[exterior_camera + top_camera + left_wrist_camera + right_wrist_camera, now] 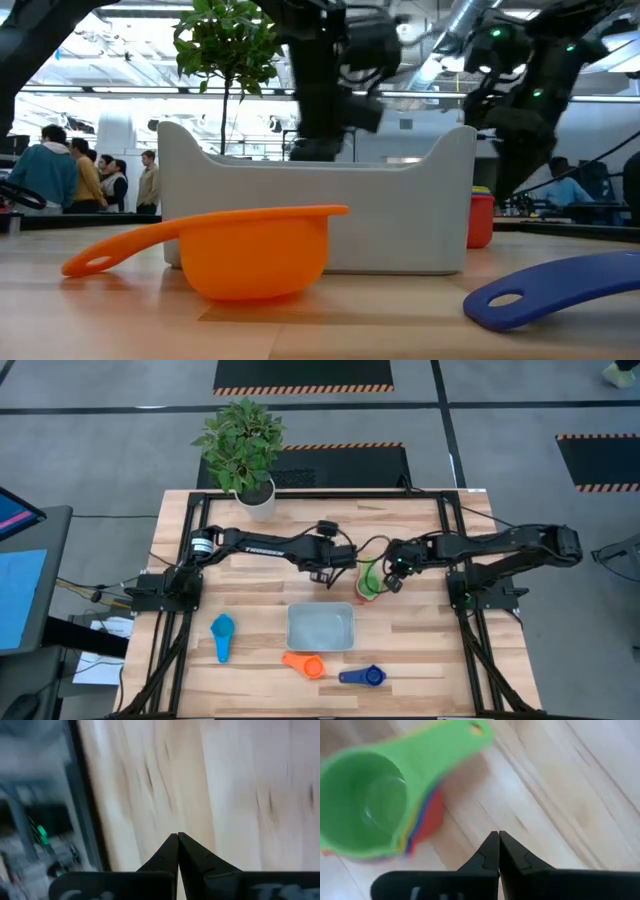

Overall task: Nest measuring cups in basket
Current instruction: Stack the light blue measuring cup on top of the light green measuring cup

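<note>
A nested stack of measuring cups, green on top (367, 802) with yellow, blue and red rims under it, stands on the table (368, 580) beyond the basket's far right corner. The pale basket (320, 627) sits near the table's middle. Three single cups lie on the table: a light blue one (222, 635), an orange one (305, 663) and a dark blue one (365, 676). My right gripper (498, 834) is shut just right of the stack and touches nothing. My left gripper (178, 836) is shut above bare wood, left of the stack (330, 568).
A potted plant in a white pot (250, 495) stands at the table's far edge. In the low view, the orange cup (240, 250) and the dark blue handle (560, 290) lie in front of the basket (320, 210). People stand in the room behind.
</note>
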Controlling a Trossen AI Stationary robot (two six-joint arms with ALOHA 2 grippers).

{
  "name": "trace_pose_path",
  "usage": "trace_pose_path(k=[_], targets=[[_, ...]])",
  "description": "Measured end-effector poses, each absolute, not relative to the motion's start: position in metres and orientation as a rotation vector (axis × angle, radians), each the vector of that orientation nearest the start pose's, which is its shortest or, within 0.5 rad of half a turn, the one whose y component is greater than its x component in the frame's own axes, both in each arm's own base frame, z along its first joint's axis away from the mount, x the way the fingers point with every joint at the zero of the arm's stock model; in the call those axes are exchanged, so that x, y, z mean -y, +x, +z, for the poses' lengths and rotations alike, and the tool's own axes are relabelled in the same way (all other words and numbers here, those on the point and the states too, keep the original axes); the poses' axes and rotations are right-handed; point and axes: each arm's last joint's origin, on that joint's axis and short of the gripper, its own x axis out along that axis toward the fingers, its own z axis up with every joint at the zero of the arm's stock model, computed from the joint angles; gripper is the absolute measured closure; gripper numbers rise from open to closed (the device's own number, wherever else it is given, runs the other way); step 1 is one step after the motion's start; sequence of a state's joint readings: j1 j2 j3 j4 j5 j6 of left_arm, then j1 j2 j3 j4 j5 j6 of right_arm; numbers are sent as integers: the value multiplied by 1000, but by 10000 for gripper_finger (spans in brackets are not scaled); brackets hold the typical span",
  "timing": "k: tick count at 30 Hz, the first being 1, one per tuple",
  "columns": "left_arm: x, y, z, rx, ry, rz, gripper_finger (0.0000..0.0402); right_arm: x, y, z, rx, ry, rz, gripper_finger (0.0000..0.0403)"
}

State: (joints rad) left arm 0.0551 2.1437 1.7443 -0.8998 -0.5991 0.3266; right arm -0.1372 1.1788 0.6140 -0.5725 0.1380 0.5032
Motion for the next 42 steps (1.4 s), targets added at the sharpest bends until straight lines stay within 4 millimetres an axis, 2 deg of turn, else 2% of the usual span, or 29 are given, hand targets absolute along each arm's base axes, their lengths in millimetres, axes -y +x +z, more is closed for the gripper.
trace_pose_path(k=[6,10,11,12,14,16,19,21,23,27,31,33,36,39,42], targets=[[-37,402,195,-1595,450,588,401,22,171,191,-1101,477,-624,371],[-24,375,202,-1793,430,714,401,17,165,197,-1073,435,-641,378],[-20,374,201,-1781,421,734,401,16,164,198,-1065,422,-643,380],[-16,372,202,-1757,400,719,401,16,164,199,-1058,410,-641,382],[-6,358,213,-1818,315,607,401,15,163,200,-1045,396,-646,386],[3,346,230,-1743,254,620,401,15,162,200,-1051,385,-649,387],[15,306,255,-1691,221,632,401,14,162,200,-1053,381,-645,382],[23,270,270,-1608,184,665,401,13,162,198,-1067,374,-642,375],[33,231,271,-1570,93,668,401,11,163,198,-1071,369,-634,370],[53,164,255,-1481,-181,636,401,9,165,196,-1075,378,-625,369],[70,131,229,-1317,-355,563,401,8,165,196,-1061,425,-648,376],[77,123,217,-1297,-391,533,401,8,165,196,-1055,444,-661,380],[85,116,196,-1357,-415,492,401,8,166,196,-1050,447,-661,383],[92,117,180,-1399,-443,475,401,8,166,197,-1048,446,-660,383],[97,120,173,-1437,-497,493,401,8,166,196,-1050,445,-661,378]])
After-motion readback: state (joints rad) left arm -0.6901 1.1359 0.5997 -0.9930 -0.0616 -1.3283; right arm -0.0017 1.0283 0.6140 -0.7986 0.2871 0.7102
